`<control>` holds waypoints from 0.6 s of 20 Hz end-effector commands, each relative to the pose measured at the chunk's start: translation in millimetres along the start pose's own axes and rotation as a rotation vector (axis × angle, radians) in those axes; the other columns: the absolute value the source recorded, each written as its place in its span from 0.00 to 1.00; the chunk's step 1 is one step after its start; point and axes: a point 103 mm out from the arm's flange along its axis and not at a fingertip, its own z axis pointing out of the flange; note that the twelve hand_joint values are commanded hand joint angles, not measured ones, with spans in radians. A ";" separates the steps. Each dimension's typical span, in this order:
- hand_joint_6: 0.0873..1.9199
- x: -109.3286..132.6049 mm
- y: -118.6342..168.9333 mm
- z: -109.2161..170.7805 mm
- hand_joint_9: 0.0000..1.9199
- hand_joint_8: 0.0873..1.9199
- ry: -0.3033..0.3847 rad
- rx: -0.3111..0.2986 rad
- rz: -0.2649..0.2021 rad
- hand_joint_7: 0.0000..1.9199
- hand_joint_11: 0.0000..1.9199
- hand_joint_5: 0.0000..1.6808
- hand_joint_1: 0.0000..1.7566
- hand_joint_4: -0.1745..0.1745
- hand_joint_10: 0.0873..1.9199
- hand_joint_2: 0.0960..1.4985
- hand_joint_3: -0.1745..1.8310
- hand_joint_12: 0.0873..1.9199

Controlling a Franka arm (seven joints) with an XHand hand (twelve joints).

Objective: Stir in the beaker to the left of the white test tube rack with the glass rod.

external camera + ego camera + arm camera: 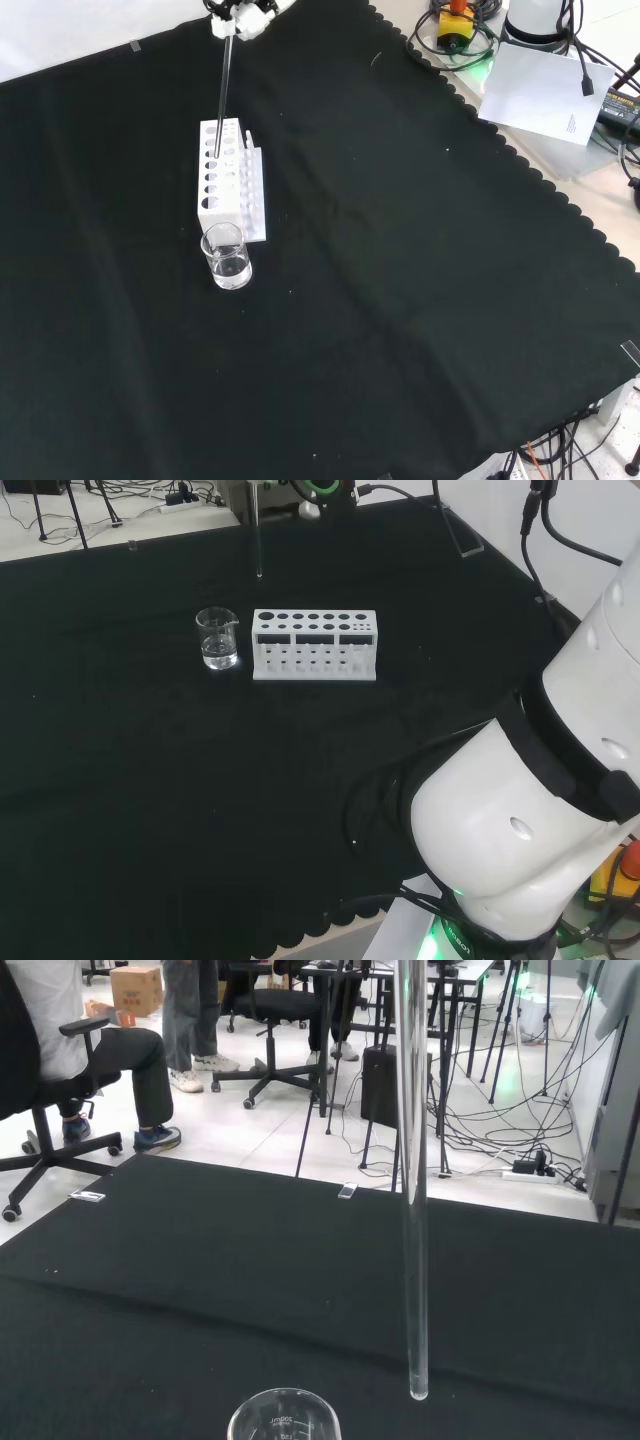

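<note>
One gap governs your next move: the glass rod (224, 95), pinched upright in the hand (240, 15), hangs above the white test tube rack (314, 644), while the beaker (217, 638) stands just left of it in the head view.
</note>
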 end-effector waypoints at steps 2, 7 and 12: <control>0.31 2.3 -1.0 2.3 0.83 0.63 0.012 0.013 -0.013 0.54 0.85 0.61 0.73 0.00 0.51 0.77 0.00 0.38; 0.31 16.9 9.0 -1.9 0.83 0.63 0.037 0.012 -0.053 0.54 0.85 0.62 0.73 0.00 0.51 0.77 0.00 0.38; 0.31 39.6 23.1 0.5 0.83 0.63 0.064 -0.001 -0.101 0.54 0.85 0.62 0.73 0.00 0.51 0.77 0.00 0.38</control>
